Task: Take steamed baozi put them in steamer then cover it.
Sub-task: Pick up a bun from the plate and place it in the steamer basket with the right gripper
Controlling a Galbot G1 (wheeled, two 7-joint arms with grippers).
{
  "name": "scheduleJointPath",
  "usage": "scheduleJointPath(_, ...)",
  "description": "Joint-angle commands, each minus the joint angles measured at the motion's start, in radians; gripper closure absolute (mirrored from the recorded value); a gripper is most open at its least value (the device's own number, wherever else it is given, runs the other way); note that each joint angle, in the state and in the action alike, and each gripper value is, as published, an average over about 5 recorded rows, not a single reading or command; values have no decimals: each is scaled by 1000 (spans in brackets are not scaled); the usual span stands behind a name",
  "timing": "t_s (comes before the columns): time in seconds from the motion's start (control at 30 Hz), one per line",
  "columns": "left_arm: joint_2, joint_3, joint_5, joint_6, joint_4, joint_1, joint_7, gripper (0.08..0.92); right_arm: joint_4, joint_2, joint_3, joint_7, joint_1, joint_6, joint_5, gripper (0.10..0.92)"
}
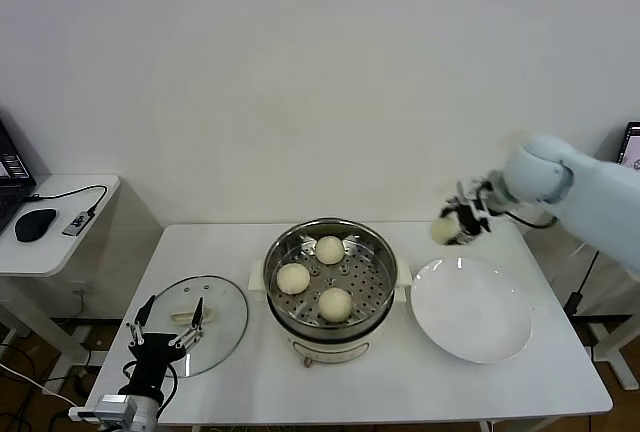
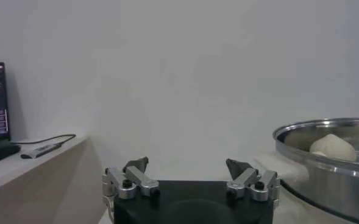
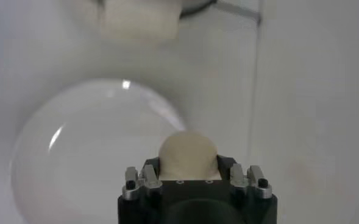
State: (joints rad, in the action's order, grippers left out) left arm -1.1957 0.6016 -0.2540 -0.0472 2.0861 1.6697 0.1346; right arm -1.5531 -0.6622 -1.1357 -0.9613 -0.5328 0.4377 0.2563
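Note:
Three cream-white baozi (image 1: 330,249) (image 1: 293,278) (image 1: 336,303) lie in the shiny perforated steamer (image 1: 372,252) on its cream pot base at the table's middle. My right gripper (image 1: 452,227) is shut on the fourth baozi (image 3: 188,155) and holds it in the air above the far edge of the white plate (image 1: 490,332), to the right of the steamer. The glass cover (image 1: 225,302) with its cream bar handle lies flat on the table left of the steamer. My left gripper (image 1: 166,325) is open and empty, raised at the table's front left, over the cover's near edge.
The white plate (image 3: 63,164) has nothing on it. A side table (image 1: 70,242) with a mouse and a cable stands at the left. The steamer's rim (image 2: 325,131) shows in the left wrist view with a baozi (image 2: 331,147) inside.

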Motion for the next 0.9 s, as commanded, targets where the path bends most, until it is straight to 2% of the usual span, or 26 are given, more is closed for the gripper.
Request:
scheduleJointPath(0.03,-6,-4,1,1,-5,-6,0,177,-101,-204,-150,154,-148,249,355,440)
scheduleJointPath(0.9,-15,-3,2,0,-1,-10,-2,177,98,-330,-117,198,113,288,224,434)
